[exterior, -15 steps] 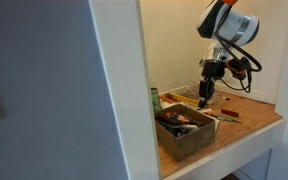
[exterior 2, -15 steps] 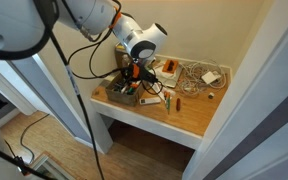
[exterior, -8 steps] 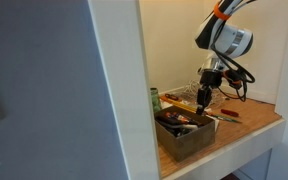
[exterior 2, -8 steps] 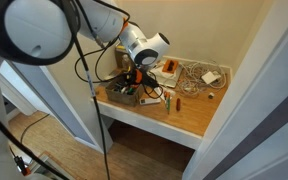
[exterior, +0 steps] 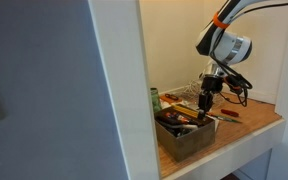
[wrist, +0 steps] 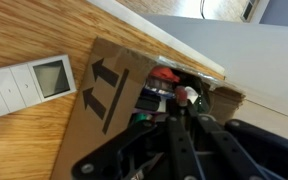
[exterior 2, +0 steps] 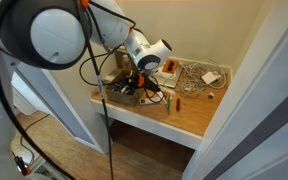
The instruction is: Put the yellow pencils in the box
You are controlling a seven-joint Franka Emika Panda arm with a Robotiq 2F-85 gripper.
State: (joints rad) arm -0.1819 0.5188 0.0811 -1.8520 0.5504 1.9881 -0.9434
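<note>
The box [wrist: 104, 100] is brown cardboard with black arrows printed on a flap and a dark, cluttered inside. It stands at the shelf's front in both exterior views [exterior: 187, 138] [exterior 2: 120, 95]. My gripper [wrist: 181, 112] hangs just over the box's opening, also in both exterior views [exterior: 206, 101] [exterior 2: 144, 86]. Its fingers are pressed close together on a thin pencil, whose reddish eraser end [wrist: 180, 94] sticks out past the fingertips. The pencil's yellow shaft reaches out from the fingertips over the box. I see no other yellow pencils clearly.
A white remote with a small screen [wrist: 29, 85] lies beside the box. A tangle of white cables lies at the back. A small red item [exterior: 229, 113] lies on the wooden shelf. A green bottle [exterior: 155, 100] stands by the white wall.
The gripper has come down and moved slightly toward the box, from well above it to just over its opening. The box has not moved.
</note>
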